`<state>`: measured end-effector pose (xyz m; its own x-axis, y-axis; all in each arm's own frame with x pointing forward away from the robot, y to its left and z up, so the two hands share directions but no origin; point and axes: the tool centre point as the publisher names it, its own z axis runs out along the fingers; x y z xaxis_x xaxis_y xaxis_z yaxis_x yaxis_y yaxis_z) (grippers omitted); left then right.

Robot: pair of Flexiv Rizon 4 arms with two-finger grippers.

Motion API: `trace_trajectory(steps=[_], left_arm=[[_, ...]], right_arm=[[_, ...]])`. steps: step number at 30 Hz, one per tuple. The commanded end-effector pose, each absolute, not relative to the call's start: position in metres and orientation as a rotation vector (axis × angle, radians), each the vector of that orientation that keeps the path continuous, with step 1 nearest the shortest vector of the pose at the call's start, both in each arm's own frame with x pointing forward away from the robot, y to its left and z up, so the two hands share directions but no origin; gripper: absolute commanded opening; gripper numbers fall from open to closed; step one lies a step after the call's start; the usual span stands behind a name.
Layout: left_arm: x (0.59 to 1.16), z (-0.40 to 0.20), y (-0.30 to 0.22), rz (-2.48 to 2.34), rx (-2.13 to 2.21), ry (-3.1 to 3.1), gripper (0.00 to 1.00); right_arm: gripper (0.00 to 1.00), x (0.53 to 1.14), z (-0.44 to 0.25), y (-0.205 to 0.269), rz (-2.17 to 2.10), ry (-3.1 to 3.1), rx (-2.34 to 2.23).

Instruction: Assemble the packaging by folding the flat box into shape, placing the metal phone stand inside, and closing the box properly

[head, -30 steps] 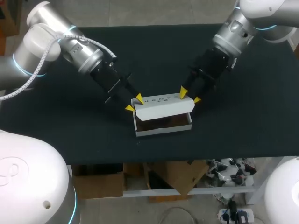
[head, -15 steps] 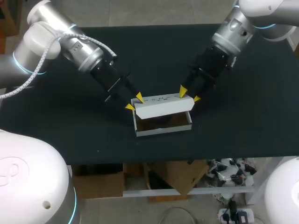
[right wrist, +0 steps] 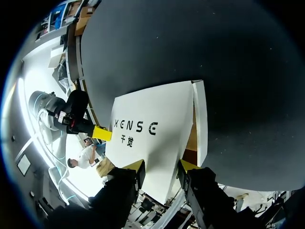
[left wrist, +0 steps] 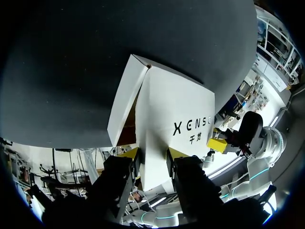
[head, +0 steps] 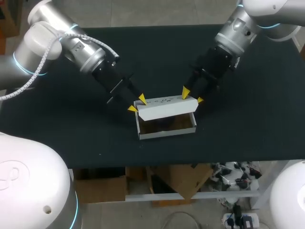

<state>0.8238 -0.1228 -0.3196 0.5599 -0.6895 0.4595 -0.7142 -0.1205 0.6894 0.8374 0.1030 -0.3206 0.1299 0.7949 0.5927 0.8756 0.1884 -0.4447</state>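
Cardboard box [head: 167,110], white, rectangular, on matte black table [head: 157,52].

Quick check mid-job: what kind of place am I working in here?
Likely a robotics test bench: a black-covered table, one white cardboard box, and the left gripper and right gripper each pinching its lid.

- The right claw [right wrist: 162,168] clamps the near end of the white lid [right wrist: 152,129], a yellow tip on each side.
- The lid tilts over the open box [right wrist: 202,119].
- The left claw [right wrist: 97,131] clamps the lid's left end.
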Motion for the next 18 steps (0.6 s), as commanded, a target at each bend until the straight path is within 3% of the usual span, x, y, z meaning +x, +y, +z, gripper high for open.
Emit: trace_trajectory(steps=[1, 18], left_arm=[[0.8262, -0.3190, -0.1268, 0.026, 1.833, -1.150, 0.36], [0.8301, -0.3172, -0.1247, 0.023, 1.831, -1.140, 0.36]], right_arm=[[0.47, 0.8390, -0.3198, 0.1083, -0.121, -1.662, -1.602], [0.47, 0.8414, -0.3203, 0.1127, -0.118, -1.656, -1.605]])
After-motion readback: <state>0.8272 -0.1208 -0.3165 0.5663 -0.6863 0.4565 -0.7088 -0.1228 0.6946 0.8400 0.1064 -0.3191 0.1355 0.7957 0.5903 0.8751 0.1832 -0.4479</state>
